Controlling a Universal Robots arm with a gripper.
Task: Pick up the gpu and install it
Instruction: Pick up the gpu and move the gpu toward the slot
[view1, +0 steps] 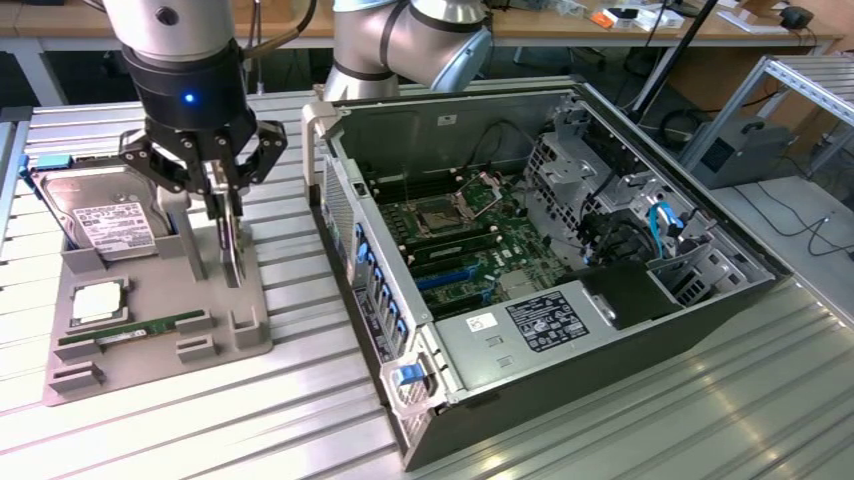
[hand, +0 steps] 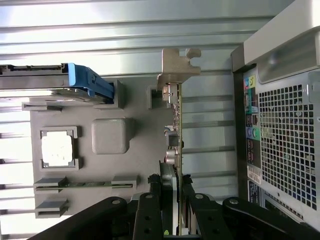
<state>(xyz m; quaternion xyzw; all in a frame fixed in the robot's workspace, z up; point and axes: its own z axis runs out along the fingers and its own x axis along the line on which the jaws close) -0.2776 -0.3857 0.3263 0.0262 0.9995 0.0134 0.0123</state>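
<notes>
- Hard drive (view1: 110, 218): stands tilted in the rear slot of the grey fixture (view1: 160, 365), at about 9 o'clock from the claw in the exterior view.
- Processor chip (view1: 99, 301): flat in its square pocket, at about 7 o'clock from the claw and well apart from it.
- RAM stick (view1: 134, 329): narrow and green, lying on edge in its slot just beyond the chip, toward the front of the fixture.
- Claw (view1: 224, 206): hangs vertically over the fixture's edge on the exterior view's right. It is about a third open, with the jaws closed onto the two faces of the gpu (view1: 231, 255).
- Gpu position: the card stands on its long edge and runs straight down from the claw toward 6 o'clock. Its lower end is at the fixture; I cannot tell whether it has lifted clear.
- Wrist view: the fingers (hand: 167, 185) press the thin card from both sides near one end. The silver bracket (hand: 175, 65) is at the far end, outside the grip.
- Computer case (view1: 641, 340): lies open on the counter (view1: 667, 420) at 3 o'clock from the claw, with the motherboard (view1: 454, 225) exposed and the gpu not in it.
</notes>
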